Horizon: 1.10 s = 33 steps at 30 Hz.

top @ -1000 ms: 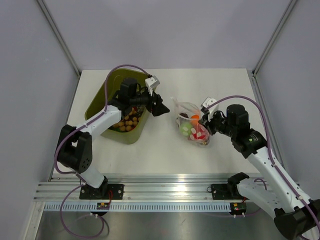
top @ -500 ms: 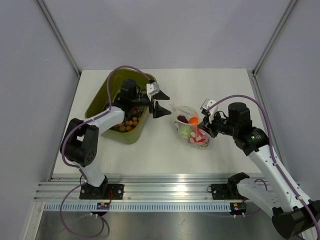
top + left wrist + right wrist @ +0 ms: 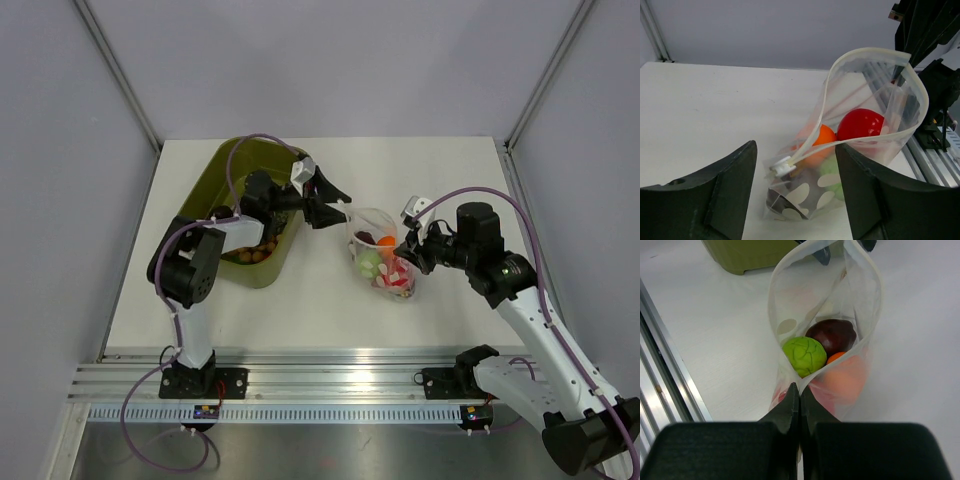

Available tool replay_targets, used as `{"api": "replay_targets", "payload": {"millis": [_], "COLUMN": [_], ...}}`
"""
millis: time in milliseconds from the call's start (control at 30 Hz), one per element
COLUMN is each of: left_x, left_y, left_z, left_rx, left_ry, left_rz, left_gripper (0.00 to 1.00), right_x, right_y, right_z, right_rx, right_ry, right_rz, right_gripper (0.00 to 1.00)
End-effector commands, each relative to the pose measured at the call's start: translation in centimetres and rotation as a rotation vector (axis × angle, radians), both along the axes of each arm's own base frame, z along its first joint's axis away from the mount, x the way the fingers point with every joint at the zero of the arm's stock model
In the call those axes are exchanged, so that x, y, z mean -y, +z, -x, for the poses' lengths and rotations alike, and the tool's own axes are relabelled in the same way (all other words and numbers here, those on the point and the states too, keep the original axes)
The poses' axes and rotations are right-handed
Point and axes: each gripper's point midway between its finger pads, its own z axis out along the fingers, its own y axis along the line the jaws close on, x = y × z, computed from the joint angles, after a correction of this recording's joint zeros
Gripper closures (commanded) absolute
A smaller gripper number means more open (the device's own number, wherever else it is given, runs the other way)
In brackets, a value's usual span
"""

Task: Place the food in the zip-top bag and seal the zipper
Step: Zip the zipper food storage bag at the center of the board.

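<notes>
Zip-top bag (image 3: 790, 300) edge between right fingers (image 3: 786, 415)

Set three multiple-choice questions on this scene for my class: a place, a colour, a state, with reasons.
1. Seen from above, where is the olive-green tub relative to the zip-top bag? A) left of it B) right of it C) on it
2. Which colour is missing from the food in the bag? A) red B) blue C) orange
3. The bag's mouth is: A) open B) zipped shut C) folded flat

1 A: the top view shows the tub on the bag's left.
2 B: only red, orange, green and dark purple show.
3 A: the rim gapes while the right hand pinches one end.
</notes>
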Motion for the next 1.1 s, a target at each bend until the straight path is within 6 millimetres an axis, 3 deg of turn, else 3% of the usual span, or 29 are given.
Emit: {"api": "replay_targets", "payload": {"millis": [0, 33, 267, 500, 600, 633, 667, 933, 1067], "left_x": [-0.3, -0.3, -0.8, -1.0, -1.1, -1.2, -1.2, -3.3, -3.9], "left_y": [3.3, 2.6, 3.0, 2.6, 3.0, 3.0, 2.9, 5.1, 5.2], "left_z": [2.1, 2.2, 2.3, 2.6, 2.9, 3.0, 3.1, 3.9, 4.9], "left_rx": [0.161, 0.148, 0.168, 0.141, 0.144, 0.146, 0.141, 0.136, 0.121], "left_ry": [-0.108, -0.120, -0.109, -0.102, -0.097, -0.095, -0.094, -0.017, 0.002], "left_rz": [0.147, 0.133, 0.135, 0.133, 0.138, 0.139, 0.139, 0.177, 0.167], "left_gripper": [0.41, 0.43, 0.43, 0.71, 0.87, 0.98, 1.00, 1.00, 1.00], "right_x": [-0.5, -0.4, -0.2, -0.4, -0.3, -0.3, -0.2, 1.2, 1.5], "right_y": [2.9, 2.9, 3.1, 3.0, 2.9, 2.8, 2.8, 2.9, 3.1], "right_z": [-0.7, -0.7, -1.0, -1.3, -1.5, -1.6, -1.7, -2.7, -3.6], "right_rx": [0.079, 0.081, 0.087, 0.082, 0.082, 0.079, 0.079, 0.106, 0.125], "right_ry": [0.016, 0.014, -0.001, 0.000, -0.009, -0.013, -0.021, -0.093, -0.096], "right_rz": [-0.048, -0.047, -0.046, -0.054, -0.051, -0.048, -0.047, 0.004, 0.043], "right_gripper": [1.00, 1.00, 1.00, 1.00, 1.00, 1.00, 1.00, 1.00, 1.00]}}
